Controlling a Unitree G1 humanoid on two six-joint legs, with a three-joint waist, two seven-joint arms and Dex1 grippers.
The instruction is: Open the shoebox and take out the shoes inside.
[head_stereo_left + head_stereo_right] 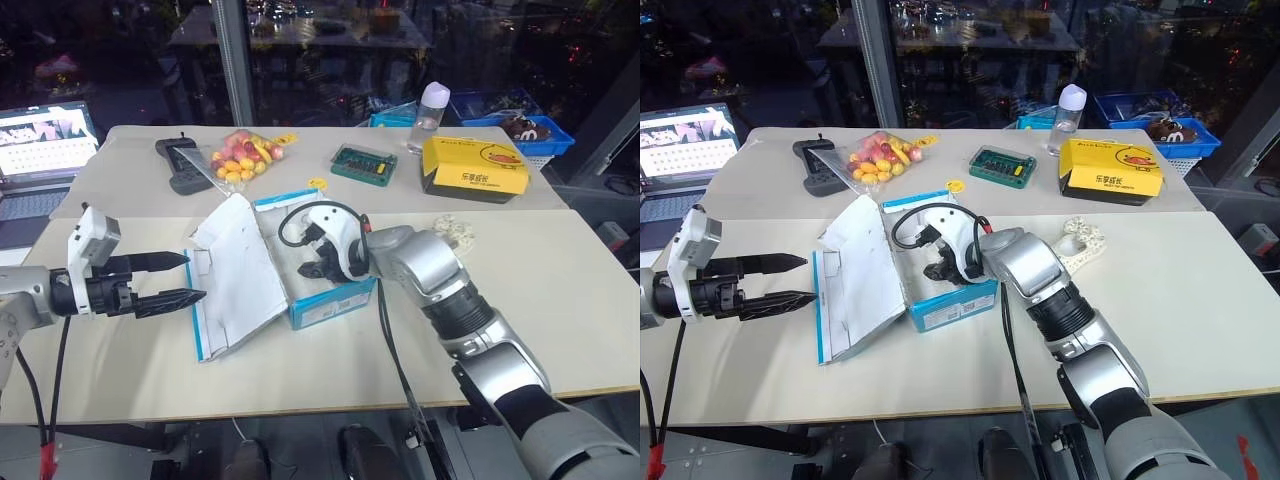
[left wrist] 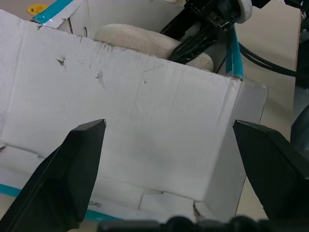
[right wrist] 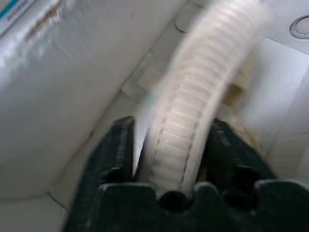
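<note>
Closest in, the right end effector (image 1: pixel 318 262) reaches down into the bright blue cardboard shoebox (image 1: pixel 330 305) on the desk (image 1: pixel 560 330), pinching a cream-white sneaker (image 3: pixel 193 121) by its ribbed sole. Lifting straight up should clear the walls. Beside the raised white lid (image 1: pixel 235 270), the left end effector (image 1: pixel 190 278) hovers level, fingers spread.

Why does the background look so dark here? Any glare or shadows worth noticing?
Left eye view: night-dark window glass behind, the laptop screen glowing brightest, the table evenly lit, only soft shadows beside the shoebox. Left wrist view: the lid's white inside shows no glare.
</note>
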